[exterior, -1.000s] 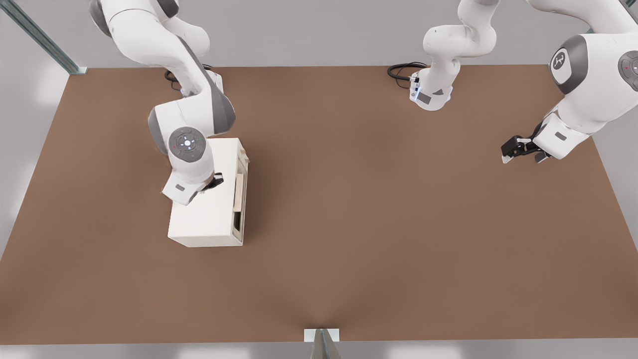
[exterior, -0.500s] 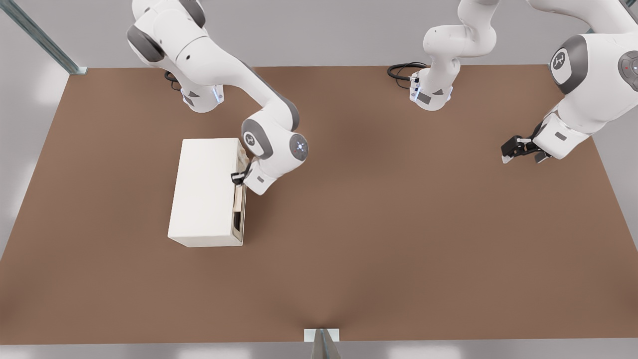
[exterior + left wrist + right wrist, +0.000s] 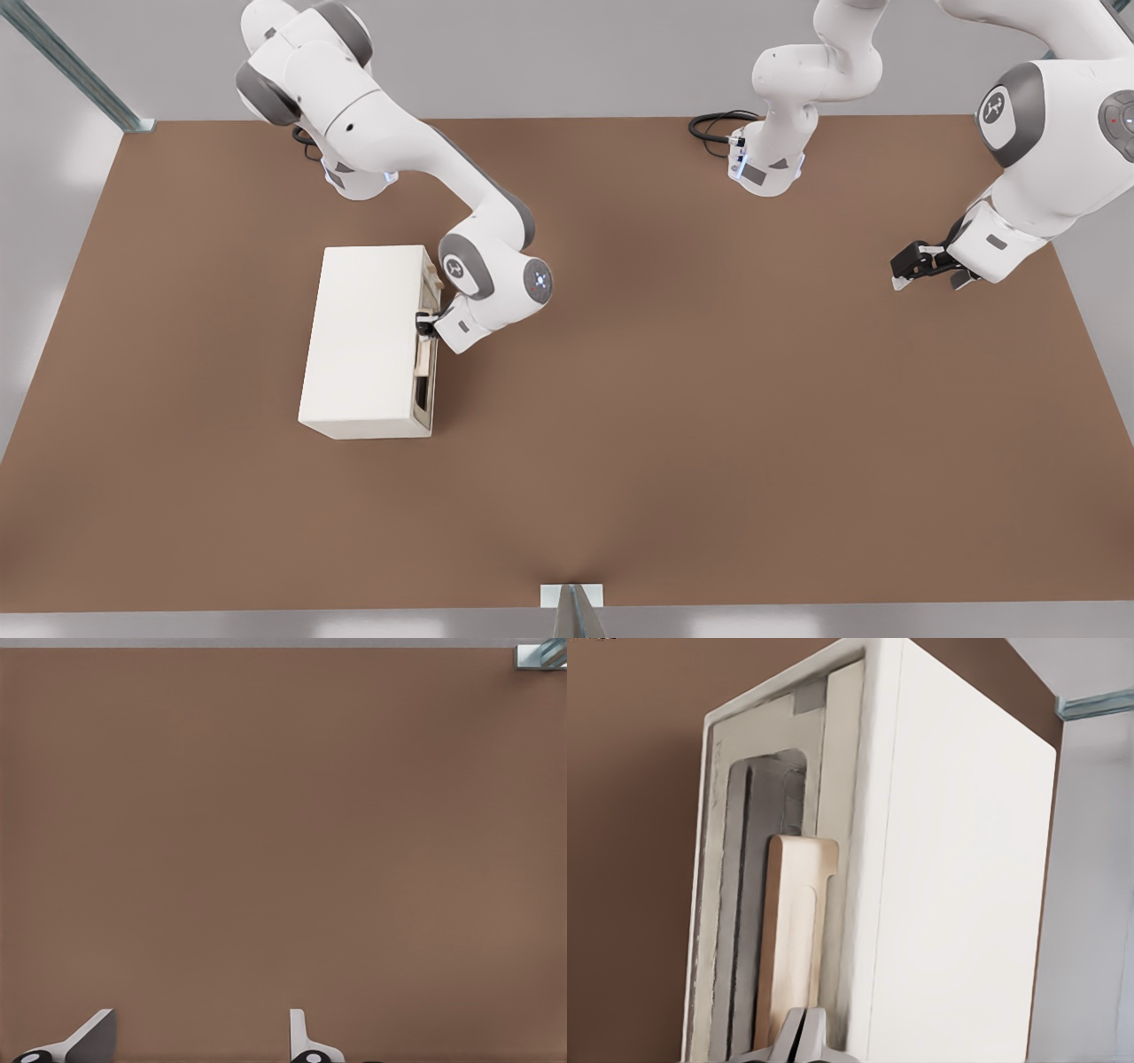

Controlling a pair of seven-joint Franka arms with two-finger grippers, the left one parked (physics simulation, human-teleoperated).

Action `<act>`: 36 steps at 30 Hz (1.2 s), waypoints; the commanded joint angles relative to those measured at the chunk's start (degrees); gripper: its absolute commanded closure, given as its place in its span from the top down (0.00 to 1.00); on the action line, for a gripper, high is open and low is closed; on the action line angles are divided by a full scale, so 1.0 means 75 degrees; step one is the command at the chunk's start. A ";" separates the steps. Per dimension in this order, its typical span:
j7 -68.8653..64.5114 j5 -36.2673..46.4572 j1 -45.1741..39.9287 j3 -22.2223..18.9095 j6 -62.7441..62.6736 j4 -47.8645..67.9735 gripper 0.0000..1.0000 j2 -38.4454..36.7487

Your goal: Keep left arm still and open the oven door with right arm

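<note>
The cream-white oven (image 3: pixel 363 341) lies on the brown table, its oven door (image 3: pixel 428 381) facing the front view's right. The door stays flush with the box. Its beige bar handle (image 3: pixel 426 356) (image 3: pixel 793 939) runs along the dark window (image 3: pixel 749 904). The right arm (image 3: pixel 425 164) reaches down from the back of the table, its wrist bent toward the door. My gripper (image 3: pixel 425 324) (image 3: pixel 803 1038) sits at the handle's far end, right against the door face. In the right wrist view its fingertips (image 3: pixel 788 1041) press together, shut, with nothing visible between them.
The brown table (image 3: pixel 673 416) spreads wide to the front view's right of the oven. A black cable (image 3: pixel 713 128) coils at the far edge. A small white bracket (image 3: pixel 571 595) sits at the near edge. The other arm hangs at the far right.
The arm swung from above the oven's top round to its door side. In the last half second the gripper crept along the door onto the handle's end. The door has not moved.
</note>
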 commanded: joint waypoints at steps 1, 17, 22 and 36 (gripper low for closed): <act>0.1560 0.0000 0.0000 0.0001 0.0052 0.0005 0.00 -0.0002; -0.1298 0.2777 -0.1463 0.0025 -0.0687 0.3308 1.00 -0.0236; -0.6420 0.3291 -0.3996 -0.0022 -0.1507 0.3452 1.00 -0.1055; -0.5377 0.4266 -0.3316 -0.1358 0.0228 0.0556 1.00 -0.3060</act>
